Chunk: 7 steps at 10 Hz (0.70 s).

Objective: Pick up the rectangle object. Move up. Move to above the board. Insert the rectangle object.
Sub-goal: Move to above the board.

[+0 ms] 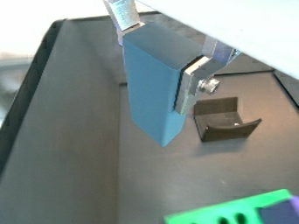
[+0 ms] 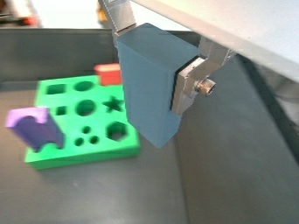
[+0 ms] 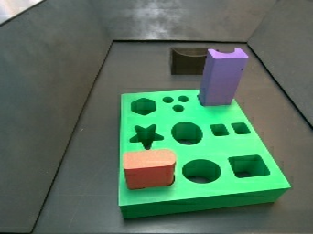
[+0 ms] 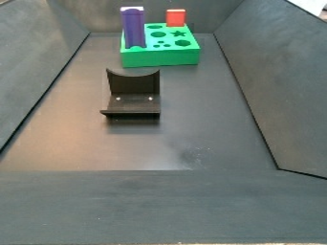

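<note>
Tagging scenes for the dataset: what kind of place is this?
Likely a lab test cell for peg insertion: a dark walled bin holding a green board with shaped holes and a fixture. The gripper holds the rectangle object in its jaws, off the floor.

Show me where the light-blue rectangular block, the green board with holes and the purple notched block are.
light-blue rectangular block (image 2: 149, 87): wrist view, front face.
green board (image 3: 244, 144): side view, bare top surface.
purple notched block (image 3: 222, 78): side view, front face.
</note>
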Available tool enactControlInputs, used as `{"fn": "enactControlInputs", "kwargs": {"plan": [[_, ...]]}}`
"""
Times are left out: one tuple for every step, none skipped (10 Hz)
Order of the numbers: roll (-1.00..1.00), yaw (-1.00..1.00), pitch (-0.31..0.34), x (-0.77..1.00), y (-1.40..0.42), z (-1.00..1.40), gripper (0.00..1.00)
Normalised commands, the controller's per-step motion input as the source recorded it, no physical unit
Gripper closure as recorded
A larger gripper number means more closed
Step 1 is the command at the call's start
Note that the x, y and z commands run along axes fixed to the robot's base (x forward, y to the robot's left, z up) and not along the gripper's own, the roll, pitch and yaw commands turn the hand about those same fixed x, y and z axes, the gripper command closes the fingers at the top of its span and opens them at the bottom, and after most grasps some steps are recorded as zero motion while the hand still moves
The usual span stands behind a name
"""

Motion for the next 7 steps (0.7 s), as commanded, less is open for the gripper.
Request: {"fn": "enactControlInputs", "kwargs": {"plan": [[0.02,1.00,0.021,0.75,-1.00,0.02,1.00],[0.02,1.00,0.024,0.78,-1.00,0.02,1.00],[0.03,1.00,0.031,0.69,-0.86,0.01,1.00],[0.04,1.00,0.034,0.56,-0.68,0.01,1.00],[0.06,1.00,0.043,0.31,-0.35,0.02,1.00],[0.08,1.00,0.048,0.18,-0.20,0.03,1.00],[0.10,1.00,0.056,0.11,-0.11,0.02,1.00]]}}
